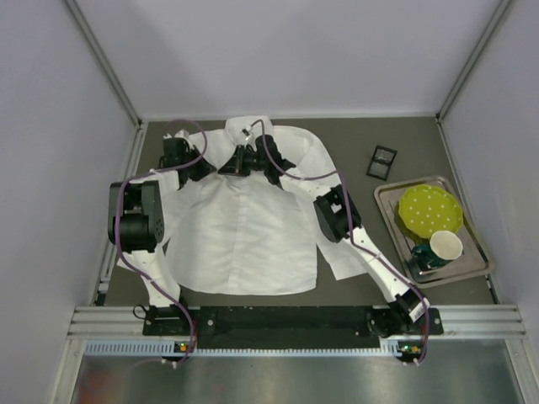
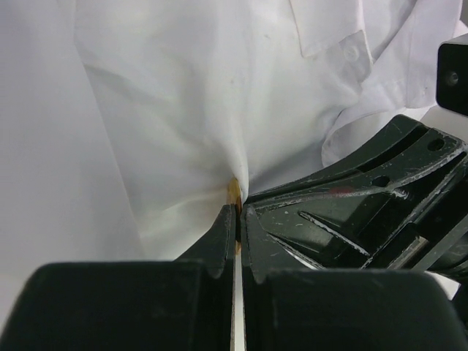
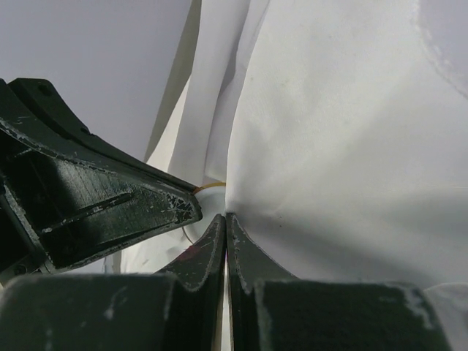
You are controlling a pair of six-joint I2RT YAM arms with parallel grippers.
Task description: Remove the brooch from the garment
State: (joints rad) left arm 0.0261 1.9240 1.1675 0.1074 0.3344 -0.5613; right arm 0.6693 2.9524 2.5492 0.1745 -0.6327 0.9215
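Note:
The white shirt (image 1: 244, 236) lies flat on the table, collar at the far side. Both grippers meet just below the collar. My left gripper (image 2: 239, 208) is shut, and the tiny orange-gold brooch (image 2: 234, 191) shows at its tips, where the cloth is puckered. My right gripper (image 3: 225, 217) is shut on a fold of shirt cloth (image 3: 344, 146) right beside it. A thin gold edge of the brooch (image 3: 212, 186) shows between the two grippers. In the top view the left gripper (image 1: 215, 168) and the right gripper (image 1: 253, 162) touch tip to tip, and the brooch is hidden.
A small black square box (image 1: 381, 161) lies at the back right. A metal tray (image 1: 386, 202) on the right holds a green dotted plate (image 1: 429, 209) and a cup (image 1: 445, 247). White walls close in on three sides.

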